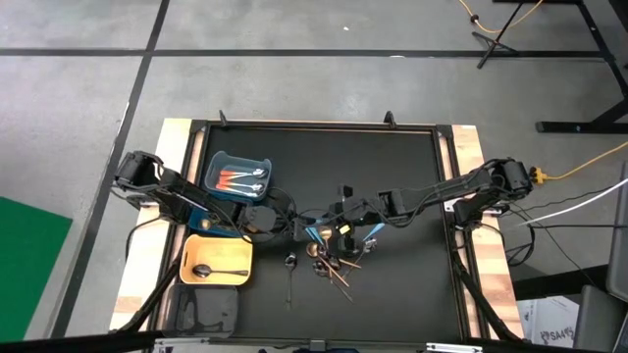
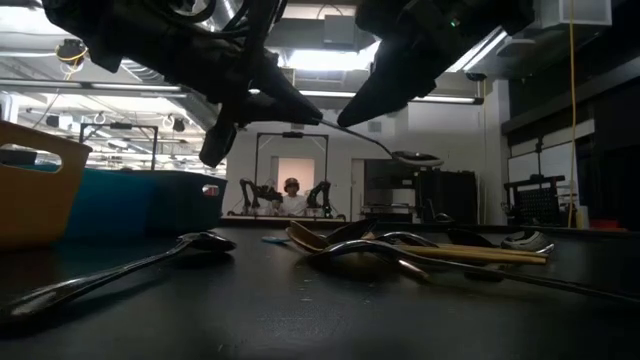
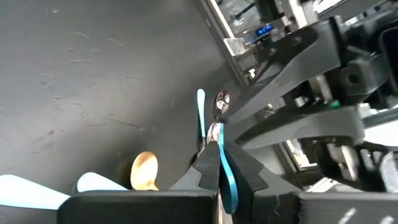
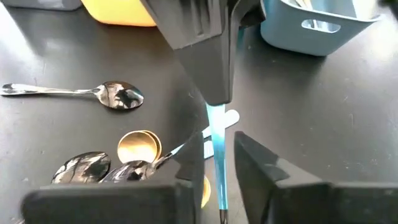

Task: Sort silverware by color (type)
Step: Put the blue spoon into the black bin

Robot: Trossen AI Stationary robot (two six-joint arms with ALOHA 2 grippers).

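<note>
I can read no text, label, brand, number or sign on anything in my views except part of the lettering on a white box.

You had the rig on a grey concrete floor [image 1: 324,88] crossed by dark tape lines [image 1: 152,54], a green mat [image 1: 29,265] at one side. Ceiling strip lights [image 2: 330,60] were lit. A seated person [image 2: 292,200] faced you from the far room.
</note>
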